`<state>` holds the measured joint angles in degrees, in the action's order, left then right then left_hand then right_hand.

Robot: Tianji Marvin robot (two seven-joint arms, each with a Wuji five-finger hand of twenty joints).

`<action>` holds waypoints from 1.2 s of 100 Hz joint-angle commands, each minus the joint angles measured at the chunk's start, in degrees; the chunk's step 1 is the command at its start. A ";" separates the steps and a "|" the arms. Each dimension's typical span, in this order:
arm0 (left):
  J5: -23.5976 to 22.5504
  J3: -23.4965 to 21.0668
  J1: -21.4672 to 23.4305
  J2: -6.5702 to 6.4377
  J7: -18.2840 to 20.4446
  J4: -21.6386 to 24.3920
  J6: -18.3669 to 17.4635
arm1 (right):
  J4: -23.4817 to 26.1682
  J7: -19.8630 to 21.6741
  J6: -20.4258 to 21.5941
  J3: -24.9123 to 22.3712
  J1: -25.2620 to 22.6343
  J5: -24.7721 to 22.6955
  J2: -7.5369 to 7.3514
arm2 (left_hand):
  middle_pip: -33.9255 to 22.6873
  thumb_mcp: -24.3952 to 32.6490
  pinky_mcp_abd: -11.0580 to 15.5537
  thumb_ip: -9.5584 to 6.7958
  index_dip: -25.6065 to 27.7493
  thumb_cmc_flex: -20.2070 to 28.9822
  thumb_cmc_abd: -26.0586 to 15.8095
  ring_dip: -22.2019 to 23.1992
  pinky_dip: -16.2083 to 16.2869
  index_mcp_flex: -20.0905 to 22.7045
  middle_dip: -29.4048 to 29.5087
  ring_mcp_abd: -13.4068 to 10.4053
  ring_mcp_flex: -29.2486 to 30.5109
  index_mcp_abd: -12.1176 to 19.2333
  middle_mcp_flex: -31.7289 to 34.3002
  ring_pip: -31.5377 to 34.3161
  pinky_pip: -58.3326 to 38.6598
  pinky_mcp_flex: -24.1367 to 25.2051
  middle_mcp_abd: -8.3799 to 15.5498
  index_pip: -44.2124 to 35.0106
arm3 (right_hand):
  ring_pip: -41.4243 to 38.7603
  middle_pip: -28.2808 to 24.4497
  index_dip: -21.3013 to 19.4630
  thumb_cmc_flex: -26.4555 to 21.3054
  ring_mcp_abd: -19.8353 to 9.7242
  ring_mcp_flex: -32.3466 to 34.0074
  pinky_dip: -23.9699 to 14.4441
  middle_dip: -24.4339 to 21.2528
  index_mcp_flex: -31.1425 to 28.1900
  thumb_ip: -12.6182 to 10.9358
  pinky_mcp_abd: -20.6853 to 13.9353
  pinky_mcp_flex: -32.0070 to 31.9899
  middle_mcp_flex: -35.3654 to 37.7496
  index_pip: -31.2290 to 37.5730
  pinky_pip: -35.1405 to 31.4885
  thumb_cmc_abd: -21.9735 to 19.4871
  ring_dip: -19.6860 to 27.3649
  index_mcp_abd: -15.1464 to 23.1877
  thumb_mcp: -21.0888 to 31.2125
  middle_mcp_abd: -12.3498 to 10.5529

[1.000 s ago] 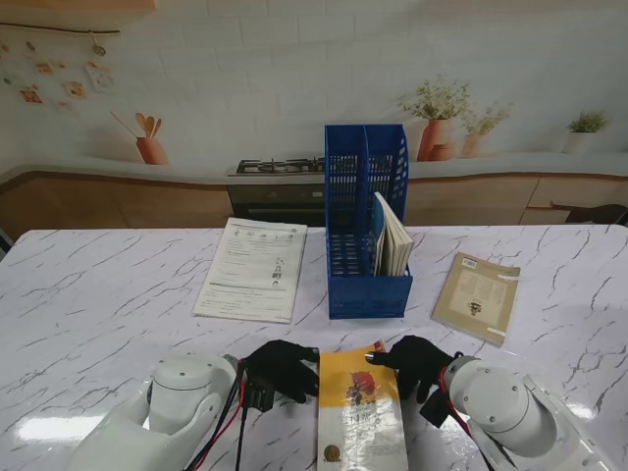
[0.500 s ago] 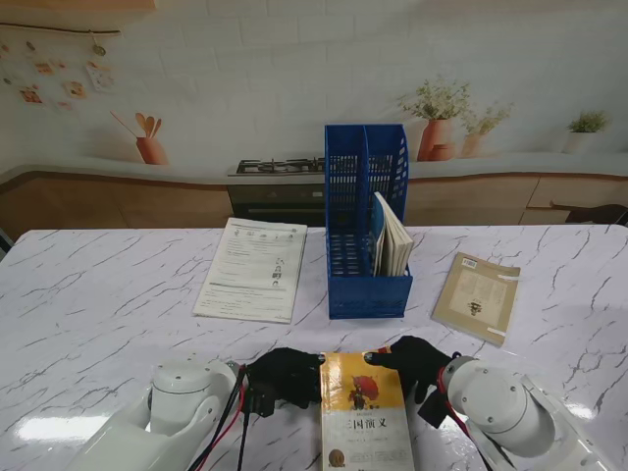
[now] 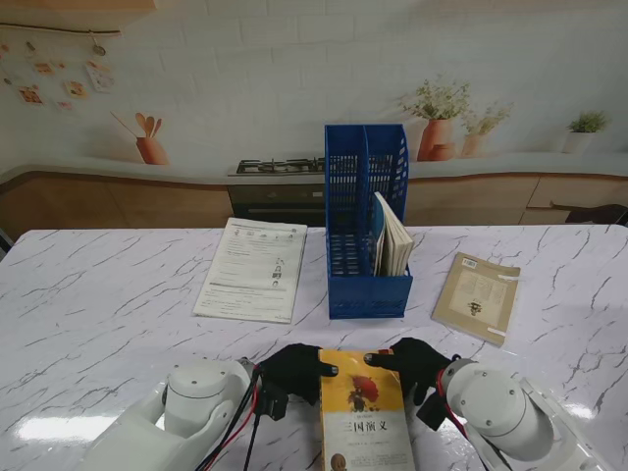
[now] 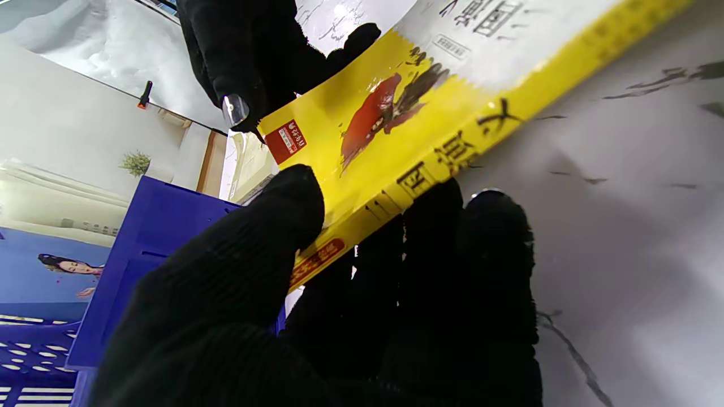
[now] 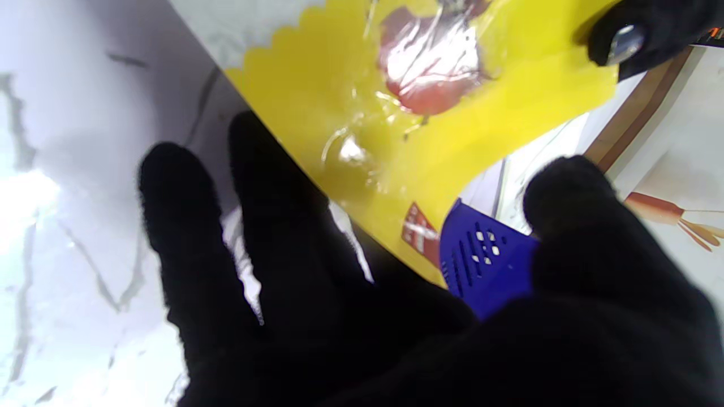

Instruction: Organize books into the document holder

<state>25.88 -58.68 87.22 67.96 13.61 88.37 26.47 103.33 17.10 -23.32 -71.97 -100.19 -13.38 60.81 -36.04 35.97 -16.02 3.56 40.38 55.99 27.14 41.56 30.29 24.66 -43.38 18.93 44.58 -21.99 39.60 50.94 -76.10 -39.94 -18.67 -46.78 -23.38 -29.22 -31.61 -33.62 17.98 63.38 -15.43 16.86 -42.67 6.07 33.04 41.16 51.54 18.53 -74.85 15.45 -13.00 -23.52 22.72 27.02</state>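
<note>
Left hand pinching the yellow book at its spine corner, thumb over the cover; right hand clamping the opposite edge, steadying the lift. Sitting nearer to me than the blue document holder, tilting off the surface.
</note>
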 commanded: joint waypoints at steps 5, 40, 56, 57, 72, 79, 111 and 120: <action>-0.15 1.81 -0.78 0.88 0.83 -1.95 -2.04 | -0.32 0.03 -0.53 0.67 -1.77 0.09 0.79 | 0.36 -1.14 1.26 2.85 -2.97 3.43 3.43 1.66 -0.80 -1.61 -3.37 -0.21 2.93 8.43 3.52 1.92 -5.99 0.57 3.33 -13.42 | 4.16 6.09 0.51 1.02 -1.37 -1.23 -0.20 -3.21 -1.36 -1.26 -6.50 0.51 -0.89 -0.65 -0.75 0.45 2.43 0.31 -0.73 -2.89; -2.51 2.06 -0.40 0.30 1.16 -2.03 -8.25 | 1.89 0.13 -0.32 -1.10 -3.54 -0.96 0.67 | 11.32 13.77 8.70 0.24 -0.34 5.15 8.49 -0.71 -11.74 4.70 -1.81 -6.09 15.53 15.75 18.48 -1.01 -9.36 -13.47 6.43 -20.56 | 2.85 5.81 -2.20 2.63 -4.13 -3.80 -2.73 -2.90 1.72 -1.20 -3.62 -5.56 -1.95 0.76 -1.14 -0.18 1.33 8.26 0.76 -10.19; -2.76 0.30 1.16 -0.28 1.19 0.89 -11.13 | 5.42 -1.73 0.74 -3.30 -5.36 -4.44 0.89 | 11.66 14.88 8.80 -0.34 2.15 5.48 8.99 0.77 -12.46 5.34 -5.40 -5.59 16.08 17.65 19.78 0.73 -10.22 -14.01 8.21 -20.18 | -1.04 3.41 -4.60 1.53 -8.98 -6.97 -8.14 -1.01 4.20 -1.52 -0.86 -13.21 -4.69 0.99 -1.39 -1.01 -4.35 13.08 -1.54 -14.96; -2.72 0.17 1.29 -0.29 1.11 1.16 -11.24 | 5.73 -1.83 0.83 -3.48 -5.48 -4.69 0.90 | 11.75 14.98 9.39 -0.38 2.26 5.49 9.07 -0.03 -12.52 5.38 -5.57 -9.92 17.78 17.64 19.94 0.80 -10.26 -14.20 8.18 -20.11 | -1.32 3.24 -4.75 1.38 -9.07 -7.49 -8.47 -0.52 4.31 -1.57 -0.93 -13.80 -5.02 1.02 -1.25 -1.07 -4.95 13.17 -1.80 -15.15; -3.72 -1.27 2.73 -0.75 0.15 4.79 -14.02 | 10.32 -5.11 2.17 -5.92 -7.20 -7.92 1.51 | 13.20 15.67 9.73 -0.60 2.90 5.35 9.48 0.98 -13.05 5.90 -6.93 -3.68 16.91 18.04 21.32 0.26 -10.88 -14.88 8.58 -19.62 | -1.45 3.36 -5.38 1.07 -9.84 -12.15 -9.58 2.62 6.06 -1.75 -0.50 -19.18 -7.86 0.55 1.40 -0.92 -7.70 14.51 -3.82 -16.41; -4.37 -1.86 3.08 -1.14 0.51 6.23 -15.23 | 12.43 -6.25 3.02 -7.12 -7.91 -9.03 1.74 | 13.28 15.46 9.60 -0.68 2.94 5.45 9.33 1.13 -13.31 5.91 -7.16 -3.85 17.06 18.04 21.42 0.43 -10.81 -15.19 8.47 -19.58 | 0.00 4.53 -5.48 1.27 -9.79 -14.56 -9.12 2.99 6.37 -1.78 -0.17 -21.90 -9.34 0.39 3.45 -0.75 -7.58 15.13 -4.30 -16.66; -8.98 -2.88 2.09 -2.44 2.11 9.53 -18.51 | 18.64 -6.65 7.15 -10.70 -8.80 -12.21 1.76 | 13.89 14.76 8.98 -1.17 3.51 5.85 8.88 1.74 -13.22 5.54 -8.52 -3.70 16.60 17.74 21.33 0.62 -11.29 -14.56 8.44 -19.10 | 6.96 9.80 -5.45 1.60 -9.45 -19.39 -7.70 2.84 6.11 -1.88 -1.08 -30.02 -10.26 -0.06 11.13 0.07 -6.41 16.18 -5.11 -17.91; -9.44 -3.01 1.53 -2.67 2.84 9.90 -18.97 | 18.93 -5.91 8.78 -10.85 -7.94 -11.86 1.59 | 13.91 14.86 9.07 -1.27 3.55 5.97 8.92 1.75 -13.23 5.56 -8.67 -3.61 16.69 17.73 21.54 0.63 -11.23 -14.67 8.39 -19.08 | 8.00 10.52 -5.40 1.77 -9.82 -19.88 -7.35 2.71 5.83 -1.83 -1.81 -32.01 -9.73 -0.01 13.08 0.53 -6.30 17.05 -5.13 -18.82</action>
<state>16.29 -61.42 89.56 65.26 15.25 97.16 9.50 121.25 10.65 -15.91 -82.88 -108.98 -25.98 62.39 -22.61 42.67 -14.25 4.84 41.88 57.05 37.40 42.16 17.63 28.03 -50.99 16.76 56.56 -13.18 58.56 48.44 -83.13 -52.61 -12.18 -63.41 -16.77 -19.55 -36.44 -33.00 10.11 44.83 -23.31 19.43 -37.58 6.07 33.05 10.65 42.39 19.47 -62.88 16.00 -19.52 -9.31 18.54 10.47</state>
